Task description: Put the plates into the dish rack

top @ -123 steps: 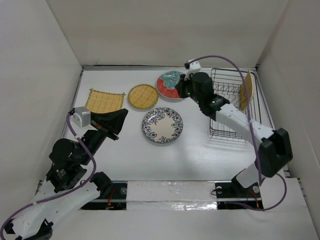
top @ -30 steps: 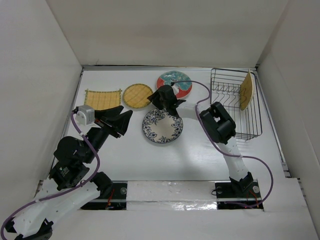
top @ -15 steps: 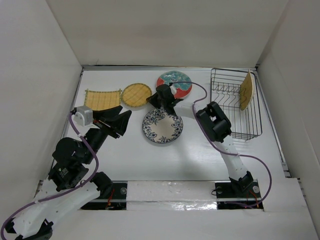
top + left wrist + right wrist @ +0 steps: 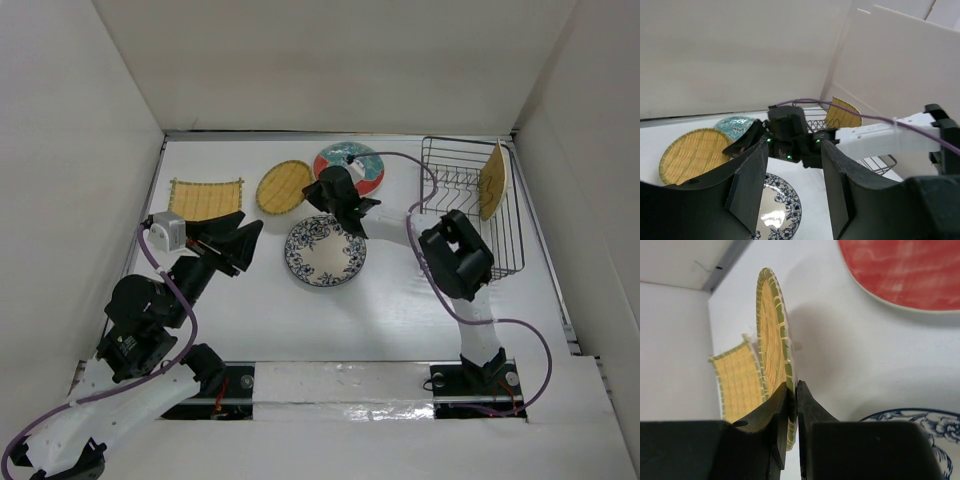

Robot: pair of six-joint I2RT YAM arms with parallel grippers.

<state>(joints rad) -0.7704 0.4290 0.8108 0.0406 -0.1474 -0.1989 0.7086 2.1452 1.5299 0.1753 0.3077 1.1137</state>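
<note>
right gripper (image 4: 792,391) clenched on the rim of the tilted round yellow plate (image 4: 772,340), left gripper (image 4: 792,167) hanging released.

White links (image 4: 481,338), black joints (image 4: 456,262), purple cables (image 4: 800,101), green lights (image 4: 788,157)

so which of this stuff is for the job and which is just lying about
Job: rack, racked plate, round yellow plate in right tool, square yellow plate, red plate, blue plate.
Not the job: purple cable, walls.
</note>
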